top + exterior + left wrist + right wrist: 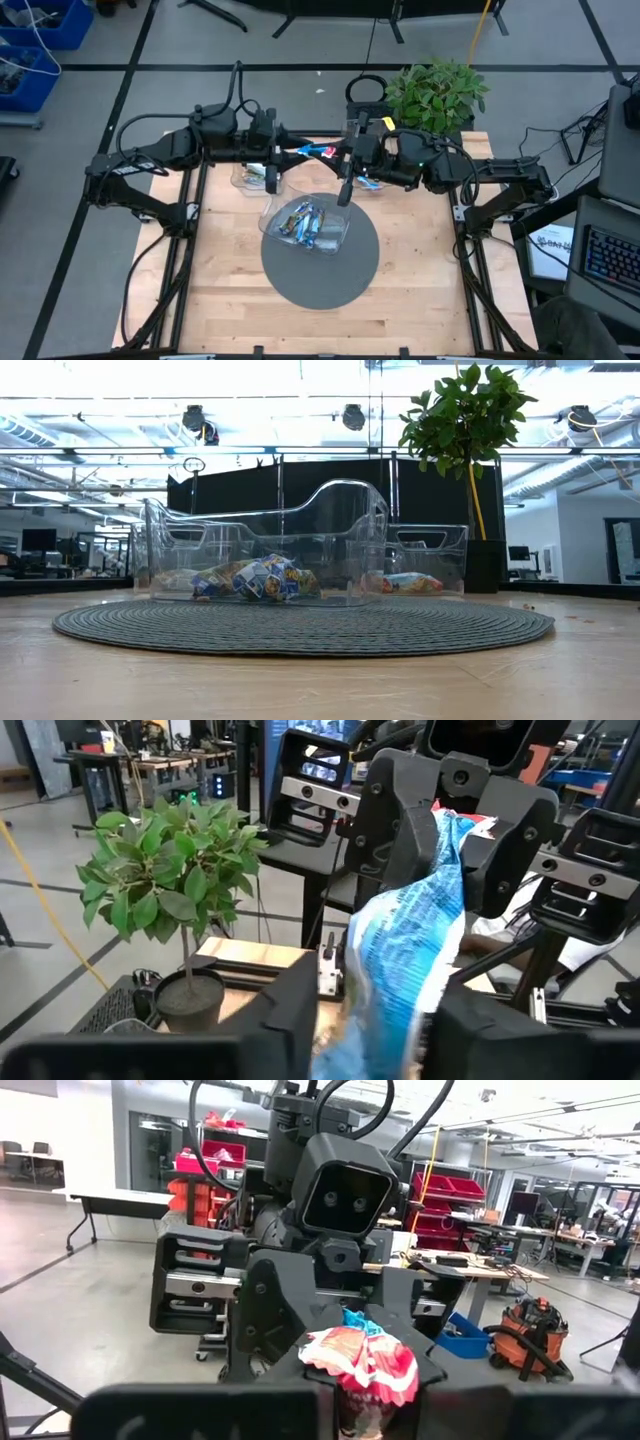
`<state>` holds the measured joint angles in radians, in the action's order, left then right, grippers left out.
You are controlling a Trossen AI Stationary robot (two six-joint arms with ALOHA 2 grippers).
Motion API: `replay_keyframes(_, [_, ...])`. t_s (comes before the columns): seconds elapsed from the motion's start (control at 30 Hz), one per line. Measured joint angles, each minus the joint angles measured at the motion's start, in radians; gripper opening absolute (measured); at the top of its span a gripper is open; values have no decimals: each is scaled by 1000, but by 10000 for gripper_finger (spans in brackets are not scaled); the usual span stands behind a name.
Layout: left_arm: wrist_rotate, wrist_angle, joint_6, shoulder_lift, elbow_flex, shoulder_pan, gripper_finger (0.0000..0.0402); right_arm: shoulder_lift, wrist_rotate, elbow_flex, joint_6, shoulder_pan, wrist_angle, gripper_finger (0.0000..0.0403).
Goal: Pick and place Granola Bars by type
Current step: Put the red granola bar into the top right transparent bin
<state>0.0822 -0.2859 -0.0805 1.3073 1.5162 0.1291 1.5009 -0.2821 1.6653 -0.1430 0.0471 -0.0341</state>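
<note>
One crinkled blue foil bar (405,950), right gripper's jaws gripping, left's opening

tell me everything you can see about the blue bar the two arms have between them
The bright blue foil-wrapped granola bar has white speckled print and a crinkled red and white end. It hangs in the air above the back of the table, spanning the gap between the left gripper and the right gripper. Both sets of fingers touch it, one at each end; nothing else does.
</note>
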Motion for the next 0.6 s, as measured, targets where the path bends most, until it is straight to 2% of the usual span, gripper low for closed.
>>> replay_keyframes(0.13, [12, -1, 16, 0, 0, 0, 187, 0, 0, 0, -5, 0, 0, 24])
replay_keyframes(0.27, [114, 6, 51, 0, 0, -1, 238, 0, -6, 0, -10, 0, 8, 23])
replay_keyframes(0.37, [145, 2, 45, -1, 0, 0, 269, -1, -40, 0, -22, -1, 9, 23])
replay_keyframes(0.6, [91, -172, 48, -87, 0, 46, 321, -22, -62, -2, -16, -36, 66, 21])
